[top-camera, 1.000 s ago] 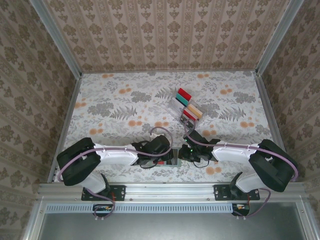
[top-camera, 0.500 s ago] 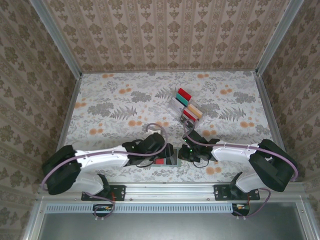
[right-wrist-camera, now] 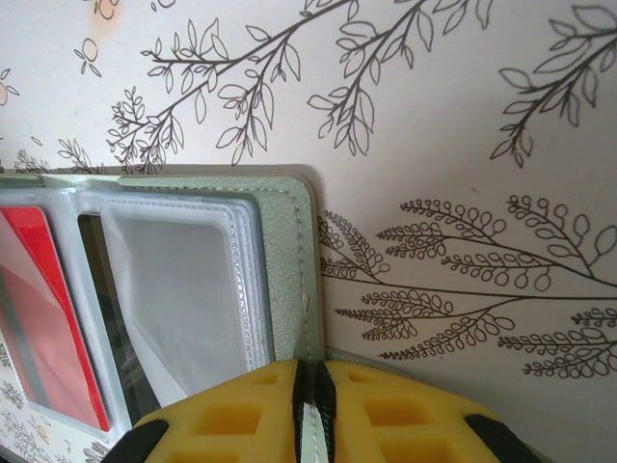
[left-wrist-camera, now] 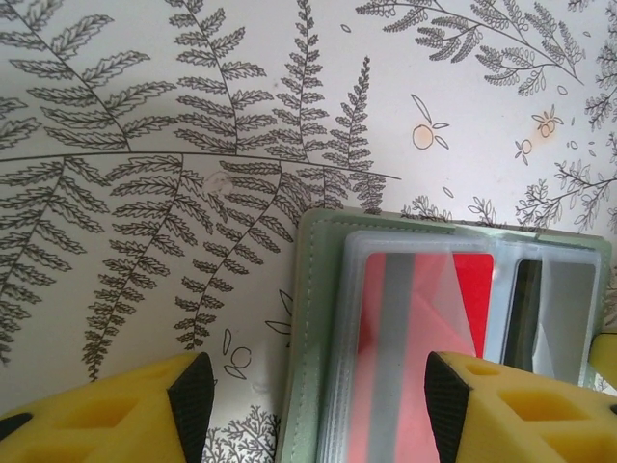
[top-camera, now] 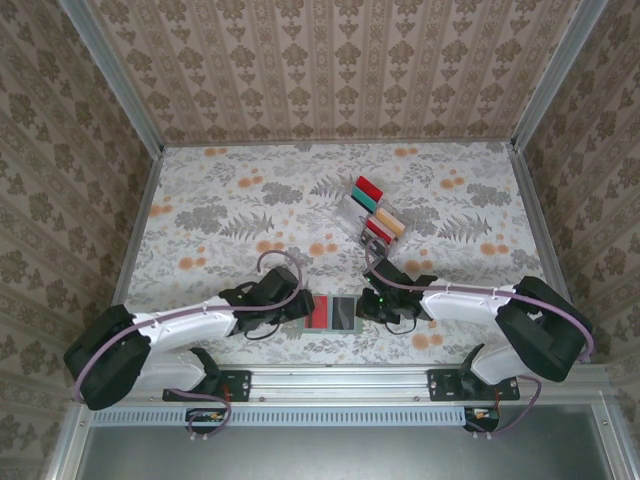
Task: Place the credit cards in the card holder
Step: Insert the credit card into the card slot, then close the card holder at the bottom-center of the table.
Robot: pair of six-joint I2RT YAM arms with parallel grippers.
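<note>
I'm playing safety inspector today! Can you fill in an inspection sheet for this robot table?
Surface: flowery tablecloth, lying flat.
Job's things: card holder lies open near the arms, with a red card in its left half. More credit cards stand in a clear rack farther back.
Clutter: nothing seen.
Claws: left claw is open above the holder's left edge. Right claw is shut on the holder's right edge.
Cables: purple cables run along both arms and loop near the wrists.
Surroundings: patterned walls and a metal rail at the near edge.
</note>
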